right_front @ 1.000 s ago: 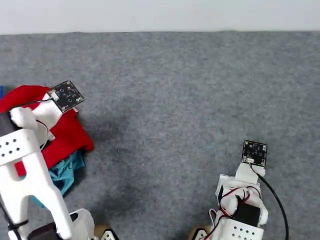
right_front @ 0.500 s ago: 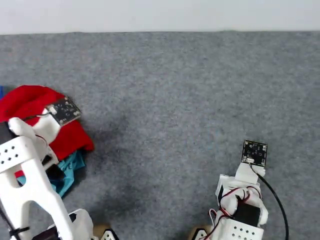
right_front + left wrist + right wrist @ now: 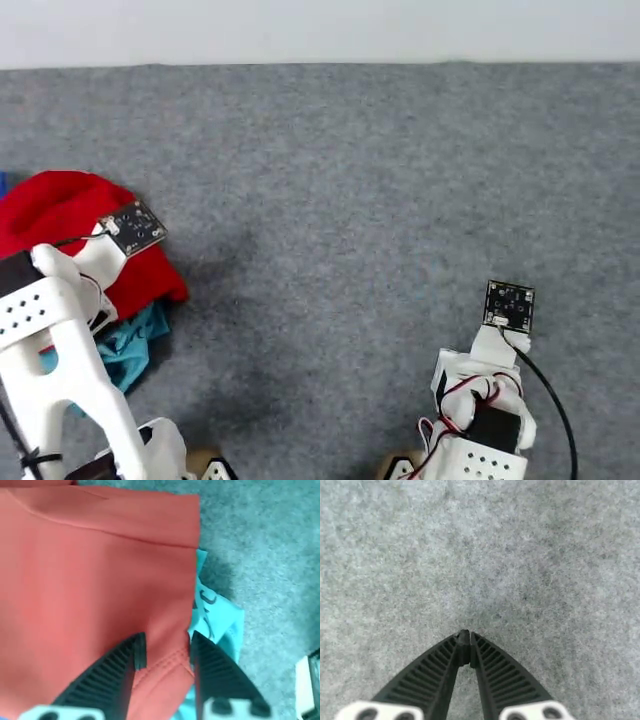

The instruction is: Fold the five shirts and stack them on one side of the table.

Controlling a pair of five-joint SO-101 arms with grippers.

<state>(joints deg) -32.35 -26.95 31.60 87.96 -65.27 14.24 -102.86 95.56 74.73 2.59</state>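
A grey felt counter (image 3: 350, 200) runs up to a pale wall (image 3: 320, 30) at its far edge. The shirts lie heaped at one side of it, under the left arm (image 3: 55, 340). A red shirt (image 3: 60, 205) is on top, a teal shirt (image 3: 130, 345) pokes out from beneath its near edge, and a sliver of blue cloth (image 3: 2, 184) shows at the counter's edge. In the left wrist view the left fingers (image 3: 166, 647) stand a narrow gap apart above the red shirt (image 3: 90, 580) and hold nothing. A stitched hem of the red cloth runs across the gap just behind the tips; whether the tips touch the cloth I cannot tell. The red shirt's flat face spreads out ahead of the tips and off to the side of one finger. Its straight edge lies just past the other finger, and there the teal shirt (image 3: 215, 615), with dark print on it, sticks out onto bare counter. The right arm (image 3: 485, 415) sits low at the near edge, well apart from the shirts. The right fingers (image 3: 466, 642) are pressed together tip to tip with nothing between them, pointing at bare grey counter that lies ahead of the tips and on both sides.
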